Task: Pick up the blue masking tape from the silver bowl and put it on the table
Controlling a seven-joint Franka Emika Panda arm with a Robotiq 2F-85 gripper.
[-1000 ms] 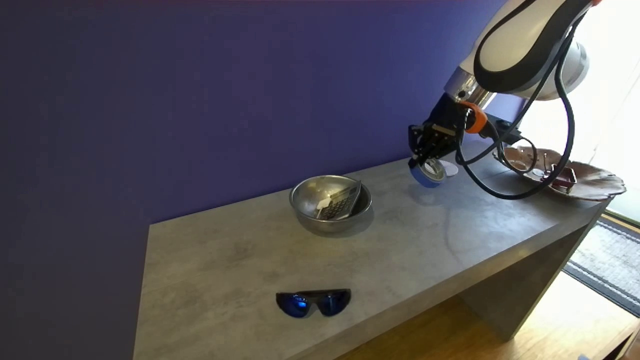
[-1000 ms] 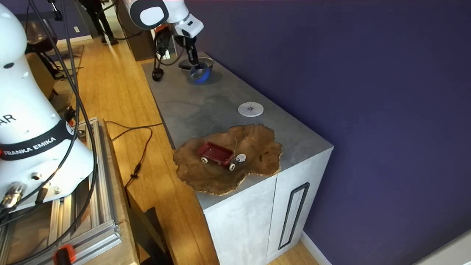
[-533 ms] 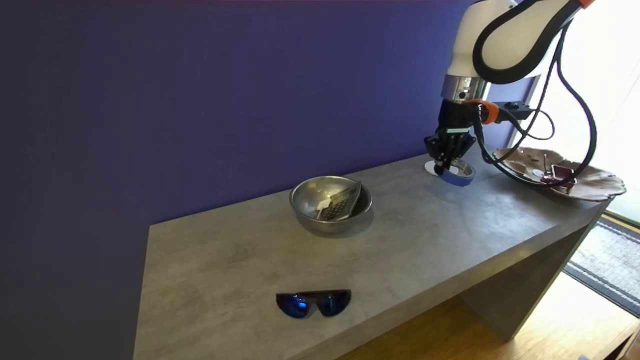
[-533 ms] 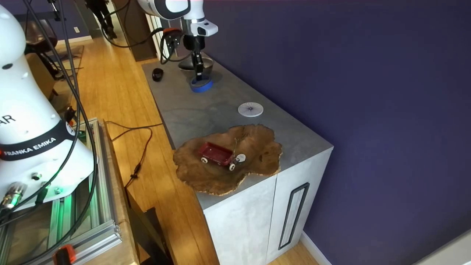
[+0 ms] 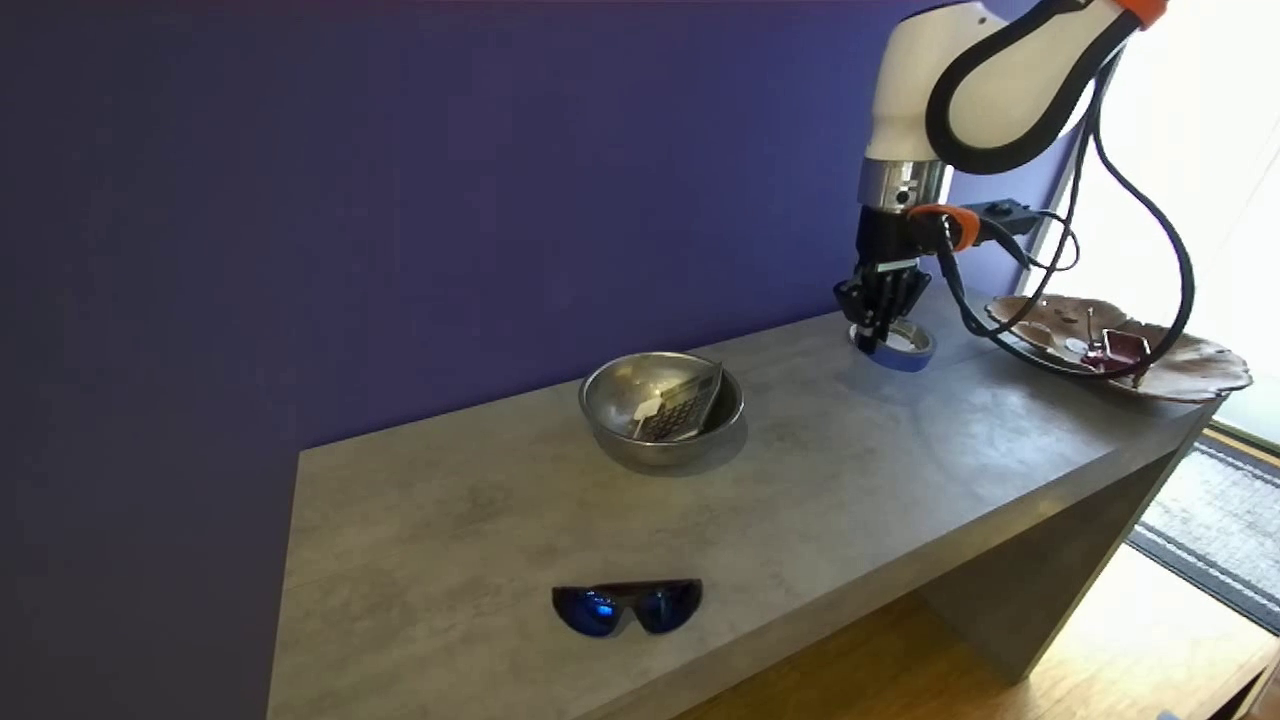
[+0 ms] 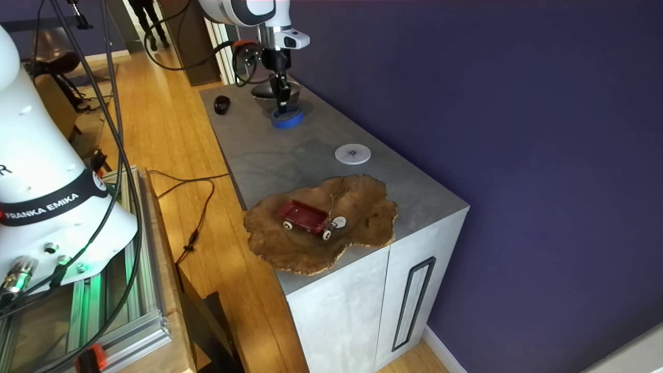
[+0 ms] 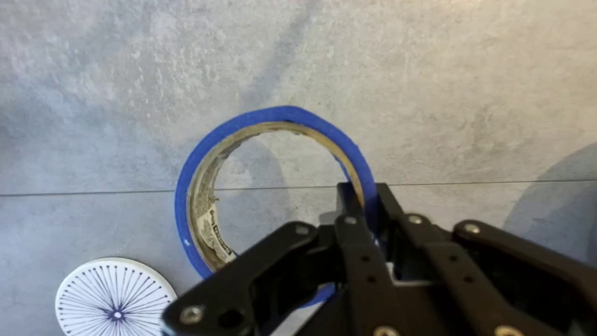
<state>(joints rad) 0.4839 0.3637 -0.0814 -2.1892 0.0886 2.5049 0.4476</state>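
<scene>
The blue masking tape (image 5: 907, 361) is a ring, held nearly flat low over the grey table (image 5: 480, 540). It also shows in an exterior view (image 6: 288, 122) and in the wrist view (image 7: 284, 114). My gripper (image 7: 364, 198) points down and is shut on one side of the ring, one finger inside, one outside. It shows in both exterior views (image 5: 875, 335) (image 6: 283, 108). I cannot tell whether the tape touches the table. The silver bowl (image 5: 655, 452) stands apart from it and holds a grey keyed device and a small white piece.
Dark sunglasses (image 5: 628, 608) lie near the table's front edge. A white patterned disc (image 7: 116, 298) lies beside the tape on the table. A brown wooden plate (image 6: 300, 254) with a red toy wagon (image 6: 304, 216) stands at one end. A purple wall (image 6: 466, 103) runs along the table.
My gripper has turned from slanted to upright and lowered, carrying the tape. The tape has gone from tilted to nearly flat, farther from the bowl. The bowl and sunglasses have not moved.
</scene>
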